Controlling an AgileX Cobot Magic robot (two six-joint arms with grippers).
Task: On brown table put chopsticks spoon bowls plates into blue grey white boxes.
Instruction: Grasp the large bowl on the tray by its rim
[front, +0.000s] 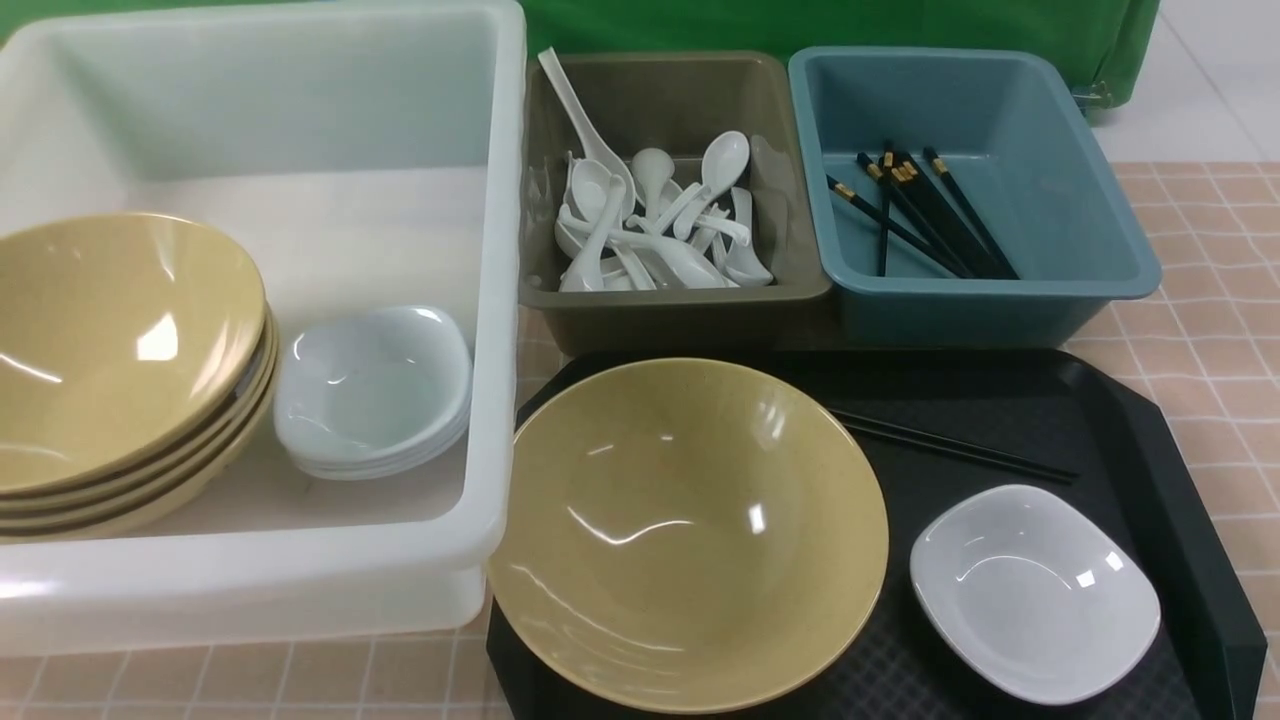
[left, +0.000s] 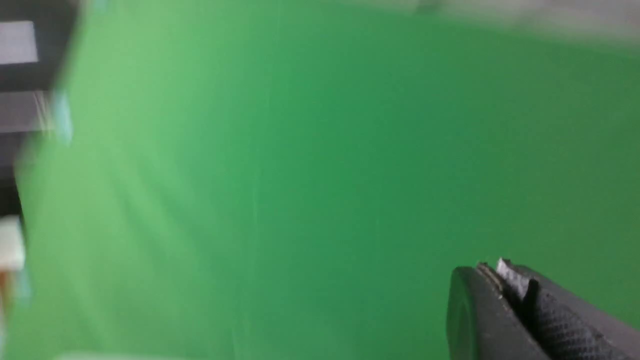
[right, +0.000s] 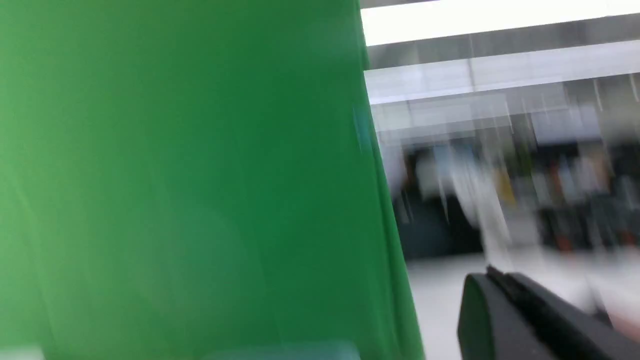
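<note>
- Closest to the camera sits a yellow bowl (front: 690, 535), upright on the black tray (front: 1130, 420). It looks like one of three kinds of piece on the tray not yet sorted.
- At 3 o'clock of that bowl lies a white plate (front: 1035, 590), near it but not touching. At 1 o'clock a pair of loose chopsticks (front: 950, 445) lies flat across the tray.
- At 9 o'clock stands the white tub (front: 260, 590). It holds stacked bowls (front: 120, 340), nested and tilted, with stacked plates (front: 375, 385) just beside them at their 3 o'clock. Nesting like with like saves room, so the wide pieces likely belong here.
- At 12 o'clock of the loose bowl, the grey box (front: 680, 315) holds a heap of white spoons (front: 650, 230). No spoon shows on the tray.
- At 1 o'clock, the blue box (front: 1000, 300) holds sorted chopsticks (front: 930, 215), and its length suits the long sticks.
- All three boxes and the tray rest on the brown table (front: 1210, 260).
- Neither arm shows in the front view.
- Facing a green backdrop (left: 250, 175), the left gripper (left: 492, 272) has its jaws pressed together on nothing.
- Jaws on the right gripper (right: 492, 274) are likewise together and empty. Both seem lifted clear of the table, presumably between picks.
</note>
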